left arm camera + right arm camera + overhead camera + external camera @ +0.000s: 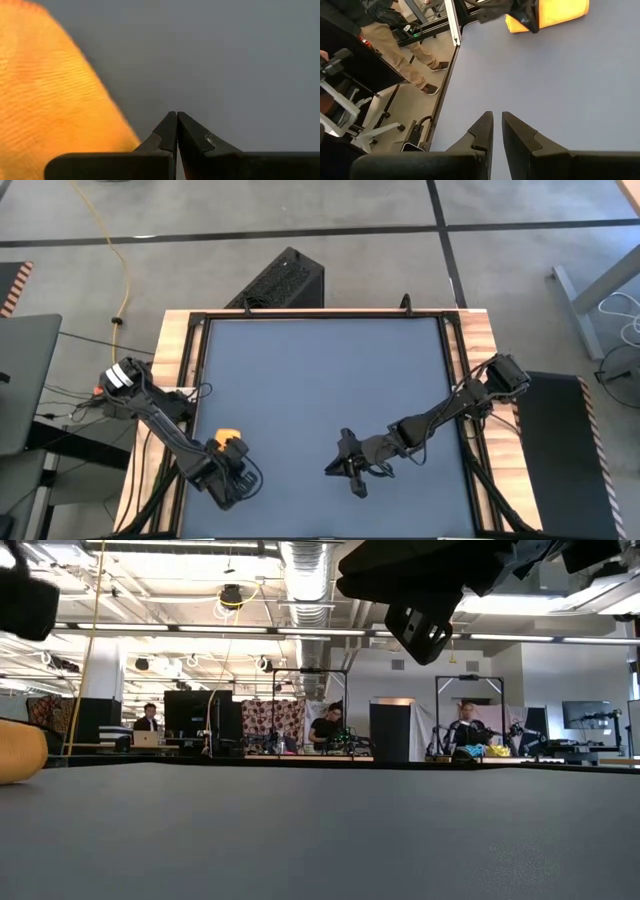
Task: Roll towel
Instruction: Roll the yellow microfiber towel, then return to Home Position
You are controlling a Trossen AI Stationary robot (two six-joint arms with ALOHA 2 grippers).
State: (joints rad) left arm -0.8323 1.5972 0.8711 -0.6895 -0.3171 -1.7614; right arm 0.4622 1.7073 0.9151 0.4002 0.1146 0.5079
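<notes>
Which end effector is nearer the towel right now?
Left. The left end effector sits right beside the towel near the table's left edge; the right end effector is mid-table, well apart from it.

Plain yellow-orange towel (229, 435), perhaps faintly ribbed; blue-grey table (320, 380).

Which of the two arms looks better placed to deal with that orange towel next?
Probably the left. The left gripper, shut and empty, sits right beside the towel at the table's left edge. The right gripper is near the table's middle, clearly away from it.
</notes>
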